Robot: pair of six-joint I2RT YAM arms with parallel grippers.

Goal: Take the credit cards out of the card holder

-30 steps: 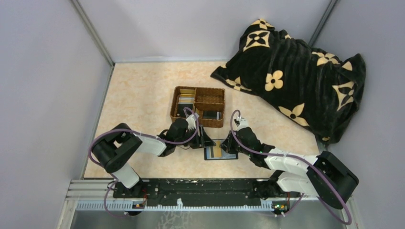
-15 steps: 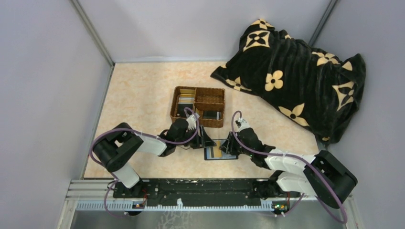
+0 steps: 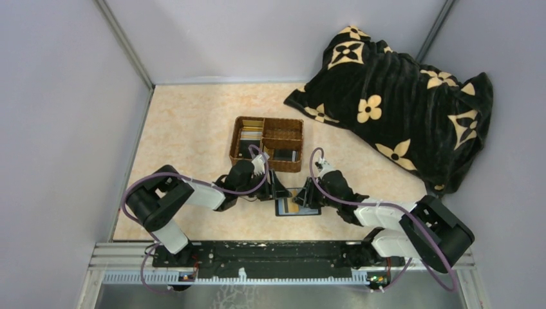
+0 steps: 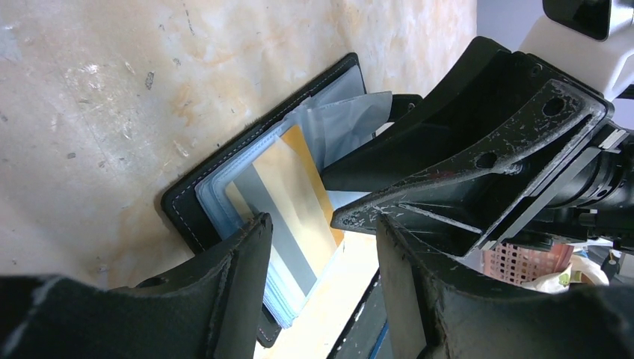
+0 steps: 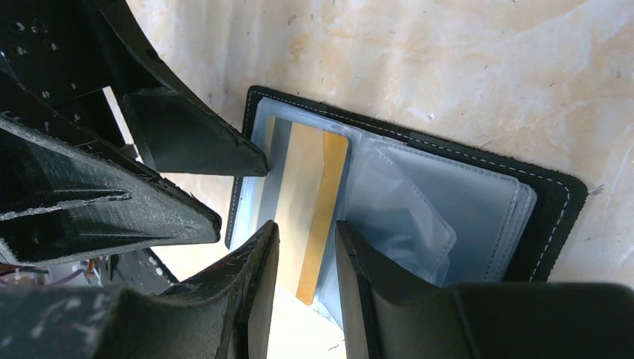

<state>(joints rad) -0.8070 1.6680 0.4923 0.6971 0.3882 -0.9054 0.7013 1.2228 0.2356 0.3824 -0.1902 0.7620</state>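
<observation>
So the big black flower-print blanket (image 3: pixel 393 90) is heaped way off at 2 o'clock, nothing to do with it. The wicker tray (image 3: pixel 270 119) sits right at 11 o'clock from the card holder (image 5: pixel 546 202), with flat card-looking bits in its left and near-right compartments. The holder's lying open on the table (image 3: pixel 187 129) between both arms, with a gold card (image 5: pixel 310 172) sticking out of its clear sleeves (image 5: pixel 419 209). The left gripper (image 4: pixel 321 224) at 9 o'clock is spread apart. The right gripper (image 5: pixel 306 228) straddles the card's end, but I can't tell if it's pinching.

One card holder (image 5: pixel 549 202) (one card (image 5: pixel 310 202) showing)
</observation>
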